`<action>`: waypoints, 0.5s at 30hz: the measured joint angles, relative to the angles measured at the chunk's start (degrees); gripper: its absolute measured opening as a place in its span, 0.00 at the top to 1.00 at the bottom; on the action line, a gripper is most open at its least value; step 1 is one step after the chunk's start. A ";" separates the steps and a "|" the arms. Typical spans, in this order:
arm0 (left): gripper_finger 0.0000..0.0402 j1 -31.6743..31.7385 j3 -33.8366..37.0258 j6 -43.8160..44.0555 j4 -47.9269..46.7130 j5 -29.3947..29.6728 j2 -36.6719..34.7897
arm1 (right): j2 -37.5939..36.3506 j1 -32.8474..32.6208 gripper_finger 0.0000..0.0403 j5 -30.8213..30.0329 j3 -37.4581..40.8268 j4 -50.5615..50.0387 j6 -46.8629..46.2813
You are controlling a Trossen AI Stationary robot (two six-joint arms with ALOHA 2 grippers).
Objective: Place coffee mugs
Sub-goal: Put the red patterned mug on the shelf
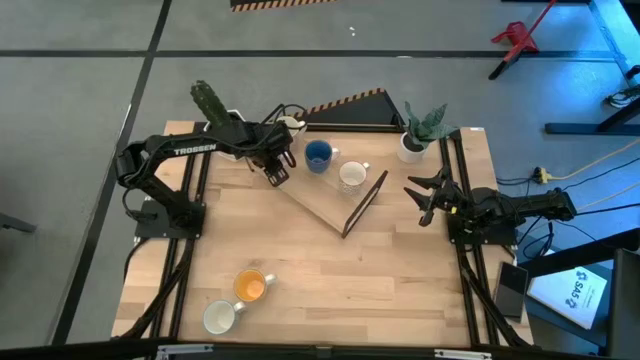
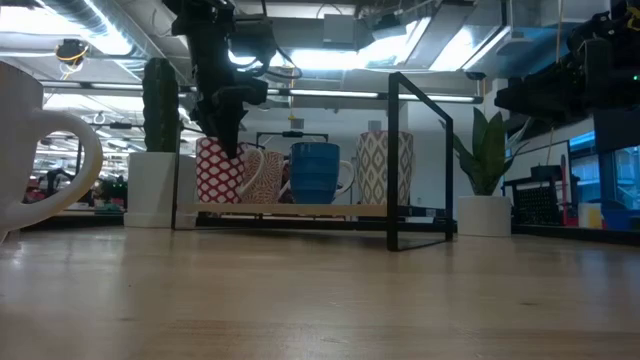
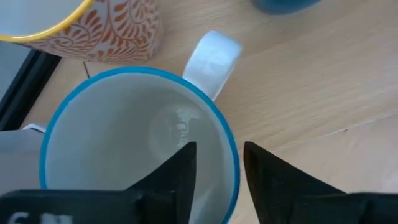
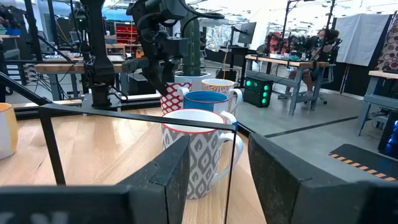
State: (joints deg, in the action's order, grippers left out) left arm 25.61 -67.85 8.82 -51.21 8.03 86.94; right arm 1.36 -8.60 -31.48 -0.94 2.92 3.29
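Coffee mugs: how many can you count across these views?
6. By the black frame: red-patterned mug, orange-patterned mug, dark blue mug, grey-patterned mug. Near the table's front edge: orange-lined mug, white mug. None seems hidden.

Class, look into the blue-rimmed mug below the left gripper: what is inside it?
The blue-rimmed mug looks empty, its pale bottom bare. The left gripper straddles its rim, one finger covering part of the inside.

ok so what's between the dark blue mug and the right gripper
In the high view, a white mug and then a thin black frame bar lie between the dark blue mug and the right gripper.
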 joint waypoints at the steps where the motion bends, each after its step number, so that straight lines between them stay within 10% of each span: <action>1: 0.67 0.00 -0.16 0.00 -0.42 0.46 0.01 | 0.00 0.00 0.63 0.00 -0.02 0.01 0.00; 15: 0.65 -0.04 -7.77 -0.46 -4.70 6.65 0.04 | 0.00 0.00 0.63 0.00 -0.02 0.04 0.00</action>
State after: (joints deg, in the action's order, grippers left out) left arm 25.56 -75.62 8.36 -55.91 14.69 86.98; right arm 1.37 -8.60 -31.48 -0.95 2.96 3.29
